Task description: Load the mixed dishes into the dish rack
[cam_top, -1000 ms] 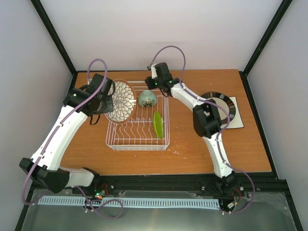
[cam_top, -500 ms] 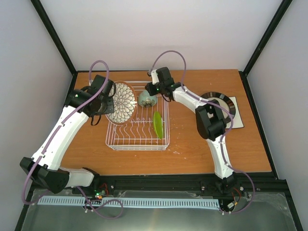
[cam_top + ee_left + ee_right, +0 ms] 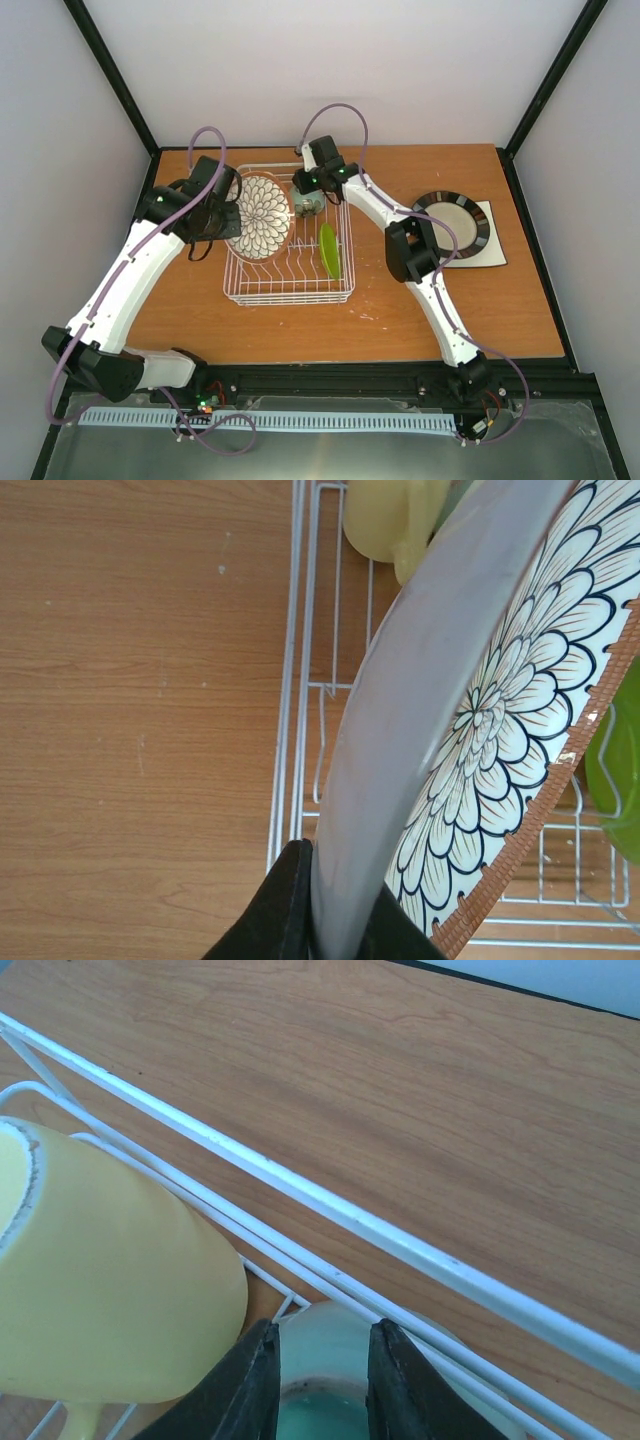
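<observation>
My left gripper [image 3: 230, 212] is shut on the rim of the petal-patterned red-rimmed plate [image 3: 259, 216] and holds it on edge over the left side of the dish rack [image 3: 290, 298]. In the left wrist view the plate [image 3: 500, 740] rises from my gripper [image 3: 335, 925]. My right gripper [image 3: 309, 192] is shut on the foot of the pale mint bowl [image 3: 330, 1355], at the rack's far side beside the yellow cup [image 3: 100, 1300]. The lime-green plate [image 3: 328, 250] stands in the rack. The dark-rimmed cream plate [image 3: 452, 217] lies on the square white plate [image 3: 491, 250] at the right.
The rack's white wires [image 3: 400, 1235] cross just past my right fingers [image 3: 400, 1380]. The yellow cup [image 3: 385, 520] also lies beyond the held plate in the left wrist view. Bare wood table [image 3: 180, 300] lies left and in front of the rack.
My right gripper has come down and shut on the mint bowl at the rack's far side. My left gripper has moved the petal plate right, over the rack. The rack shifted slightly away.
</observation>
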`<state>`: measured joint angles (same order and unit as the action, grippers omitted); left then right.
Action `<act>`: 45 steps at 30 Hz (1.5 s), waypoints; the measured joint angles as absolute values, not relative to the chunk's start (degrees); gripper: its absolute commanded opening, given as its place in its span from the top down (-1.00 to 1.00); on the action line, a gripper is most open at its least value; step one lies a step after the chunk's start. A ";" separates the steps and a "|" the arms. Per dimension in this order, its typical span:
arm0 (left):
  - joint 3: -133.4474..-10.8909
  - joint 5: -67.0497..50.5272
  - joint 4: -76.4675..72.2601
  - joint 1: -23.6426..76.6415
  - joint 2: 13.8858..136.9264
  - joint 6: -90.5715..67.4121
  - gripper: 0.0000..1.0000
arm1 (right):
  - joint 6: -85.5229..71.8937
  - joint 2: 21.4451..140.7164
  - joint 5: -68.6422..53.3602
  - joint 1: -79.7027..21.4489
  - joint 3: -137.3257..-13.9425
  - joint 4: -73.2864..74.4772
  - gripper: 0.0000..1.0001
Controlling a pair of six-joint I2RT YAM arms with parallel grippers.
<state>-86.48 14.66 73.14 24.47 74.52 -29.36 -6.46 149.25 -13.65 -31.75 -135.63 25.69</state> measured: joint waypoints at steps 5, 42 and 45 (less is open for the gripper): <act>-84.99 11.81 72.14 24.47 74.74 -28.95 0.99 | -7.29 149.32 -11.75 -31.48 -136.16 26.48 0.48; -110.83 7.16 80.42 24.47 86.37 -26.79 0.99 | -12.21 98.78 -14.28 -25.02 -77.36 -14.81 -0.21; -112.55 6.68 80.27 24.43 85.91 -26.37 0.99 | -7.40 91.00 -15.35 -25.78 -69.82 -14.81 -0.23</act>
